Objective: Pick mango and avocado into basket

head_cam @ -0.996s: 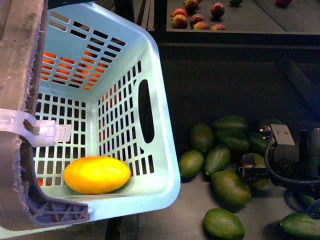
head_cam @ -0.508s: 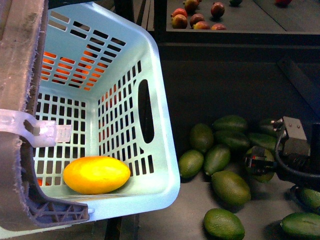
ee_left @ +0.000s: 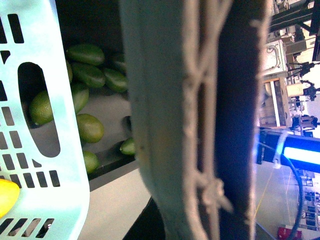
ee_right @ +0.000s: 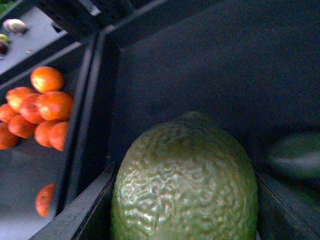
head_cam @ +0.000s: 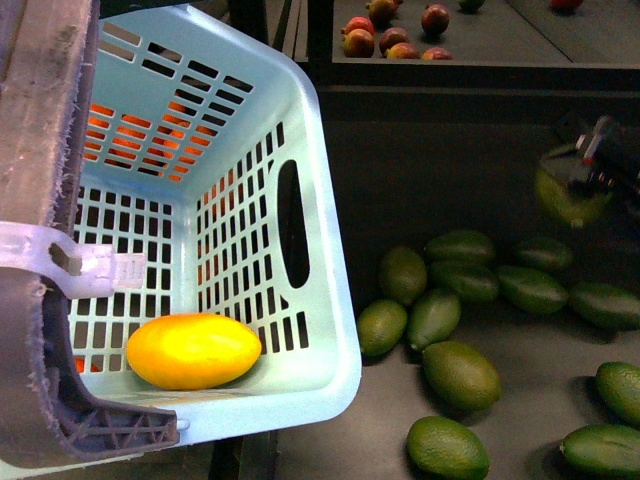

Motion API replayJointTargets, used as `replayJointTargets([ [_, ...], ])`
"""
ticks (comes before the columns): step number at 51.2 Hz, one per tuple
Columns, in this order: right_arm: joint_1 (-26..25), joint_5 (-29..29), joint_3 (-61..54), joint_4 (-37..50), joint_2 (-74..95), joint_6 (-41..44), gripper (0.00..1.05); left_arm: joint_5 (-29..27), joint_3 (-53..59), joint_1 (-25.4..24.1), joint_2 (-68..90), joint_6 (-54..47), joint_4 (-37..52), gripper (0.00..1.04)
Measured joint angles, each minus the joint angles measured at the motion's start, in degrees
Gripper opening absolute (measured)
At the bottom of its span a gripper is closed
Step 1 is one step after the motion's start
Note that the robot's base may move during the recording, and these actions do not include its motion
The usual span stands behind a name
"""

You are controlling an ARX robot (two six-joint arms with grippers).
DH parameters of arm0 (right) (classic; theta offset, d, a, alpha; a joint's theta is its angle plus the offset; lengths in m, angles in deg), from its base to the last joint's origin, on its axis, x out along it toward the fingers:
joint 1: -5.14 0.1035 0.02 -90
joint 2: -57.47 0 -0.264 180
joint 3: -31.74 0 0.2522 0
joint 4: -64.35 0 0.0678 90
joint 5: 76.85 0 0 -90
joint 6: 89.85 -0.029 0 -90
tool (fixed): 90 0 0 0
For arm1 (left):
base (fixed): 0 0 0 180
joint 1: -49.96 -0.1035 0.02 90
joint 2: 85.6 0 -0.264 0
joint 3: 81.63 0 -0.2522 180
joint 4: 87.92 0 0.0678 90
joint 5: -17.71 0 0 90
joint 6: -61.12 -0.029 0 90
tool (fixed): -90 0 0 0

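Note:
The light teal basket [head_cam: 300,130] fills the left of the front view, tilted, with the yellow mango [head_cam: 193,349] lying inside at its low end. Its grey-brown handle [head_cam: 40,200] with a white zip tie runs down the left edge; my left gripper is shut on the basket's handle [ee_left: 200,125], which fills the left wrist view and hides the jaws. My right gripper [head_cam: 595,165] is shut on a green avocado [head_cam: 568,197], blurred, lifted above the pile at the far right. The avocado [ee_right: 185,185] fills the right wrist view between the fingers.
Several loose avocados [head_cam: 460,375] lie in a dark bin to the right of the basket. Red-and-yellow mangoes [head_cam: 390,40] sit in a tray at the back. Oranges [ee_right: 40,110] lie in a neighbouring bin in the right wrist view.
My right gripper has risen up and to the right with the avocado, off the pile. The basket and mango have not moved.

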Motion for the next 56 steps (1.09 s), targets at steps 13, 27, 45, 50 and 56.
replayJointTargets([
  [13,9.1,-0.5,1.2,-4.7,-11.4,-1.9,0.65,0.0,0.0,0.0,0.0,0.0,0.0,0.07],
  [27,23.6,3.9,7.9,-8.8,-11.3,-2.6,0.65,-0.1,0.0,0.0,0.0,0.0,0.0,0.07],
  [45,31.5,5.4,11.0,-9.6,-8.9,-4.0,0.65,0.0,0.0,0.0,0.0,0.0,0.0,0.07],
  [50,32.7,5.5,11.5,-9.8,-8.2,-3.9,0.65,-0.1,0.0,0.0,0.0,0.0,0.0,0.07],
  [56,34.8,5.0,11.8,-9.8,-6.7,-3.7,0.65,0.0,0.0,0.0,0.0,0.0,0.0,0.07],
])
